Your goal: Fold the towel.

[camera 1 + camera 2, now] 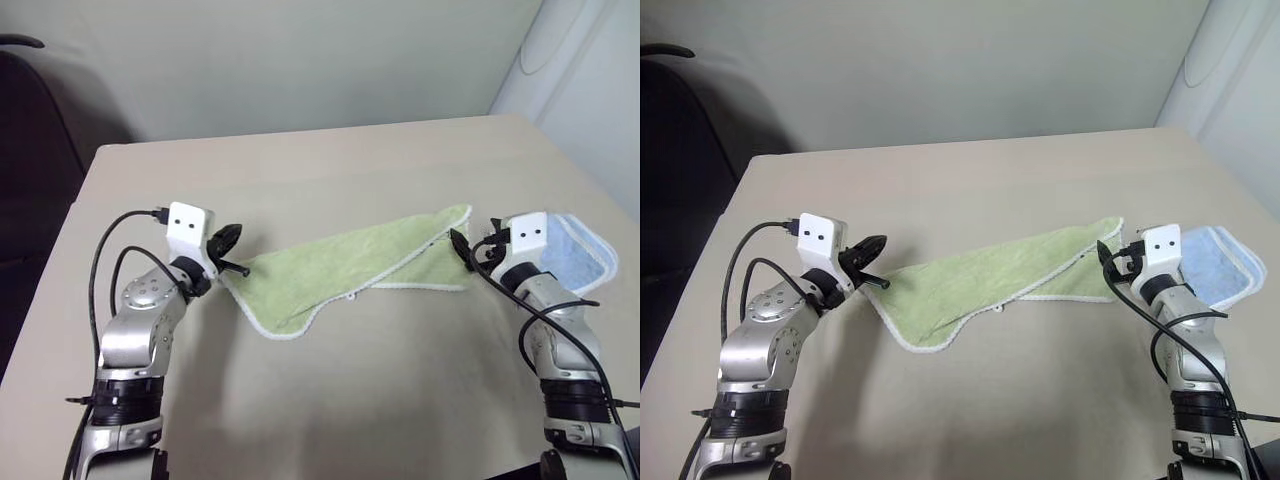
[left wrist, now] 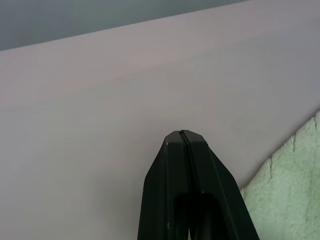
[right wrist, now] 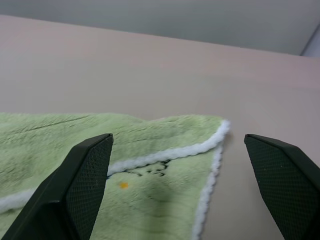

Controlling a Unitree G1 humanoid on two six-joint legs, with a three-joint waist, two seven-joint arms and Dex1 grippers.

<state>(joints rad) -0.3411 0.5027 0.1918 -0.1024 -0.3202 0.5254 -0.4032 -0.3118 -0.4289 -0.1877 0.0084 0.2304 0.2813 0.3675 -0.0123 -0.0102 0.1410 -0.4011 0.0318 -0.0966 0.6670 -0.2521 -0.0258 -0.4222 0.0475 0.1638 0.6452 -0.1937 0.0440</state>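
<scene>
The towel [image 1: 340, 270] lies crumpled and partly folded on the beige table [image 1: 330, 170], light green with white stitched edging, stretched between the two arms. The left gripper [image 1: 235, 255] sits just beside the towel's left end, raised above the tabletop; its two black fingers [image 2: 182, 165] are pressed together with nothing between them. The towel's edge shows just beside those fingers in the left wrist view. The right gripper [image 1: 468, 250] stands at the towel's right end, jaws spread wide and empty, with the towel's corner and a small dark mark near it between and beyond the fingertips. A light blue towel [image 1: 580, 255] lies flat on the table beyond the towel's right end, behind the right wrist.
</scene>
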